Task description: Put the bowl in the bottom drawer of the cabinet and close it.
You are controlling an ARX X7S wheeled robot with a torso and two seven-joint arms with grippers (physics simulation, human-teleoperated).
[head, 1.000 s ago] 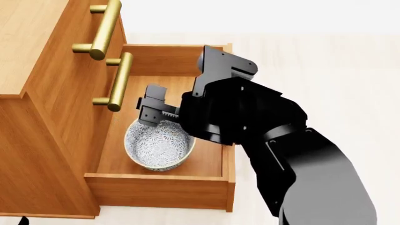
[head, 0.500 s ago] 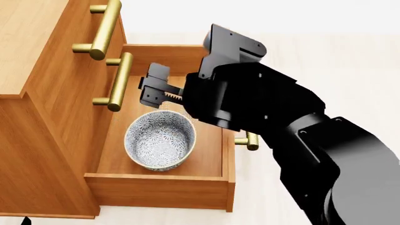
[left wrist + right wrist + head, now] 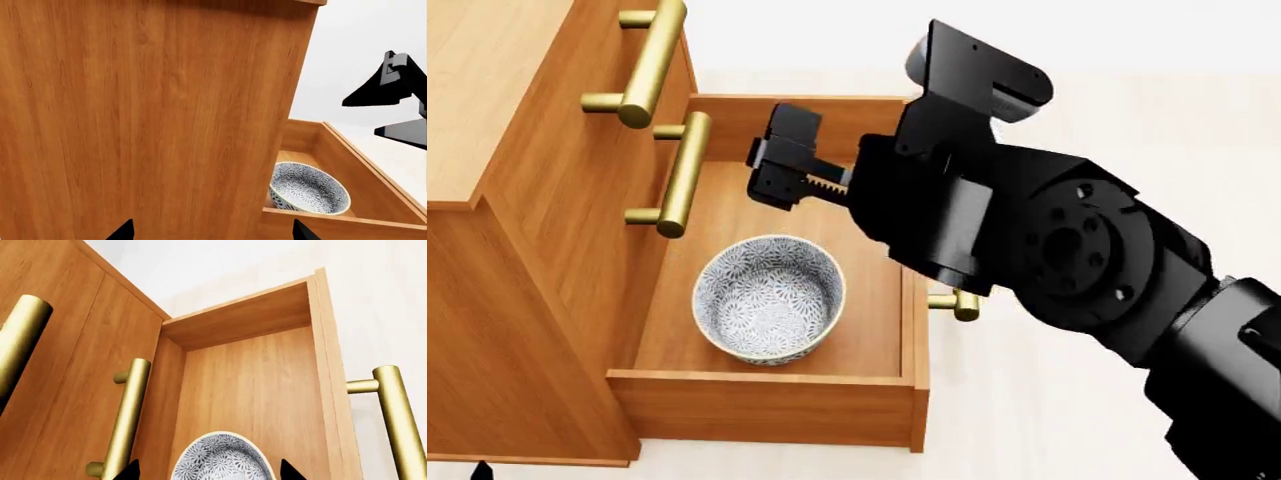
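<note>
We see pale floor [image 3: 1174,140] carrying wooden cabinet [image 3: 507,280]; open bottom drawer [image 3: 767,405] holds bowl [image 3: 769,297] tilted.

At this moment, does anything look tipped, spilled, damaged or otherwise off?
One thing stands out. The bowl sits tilted and intact in the open bottom drawer, and the right end effector hangs clear above it.
</note>
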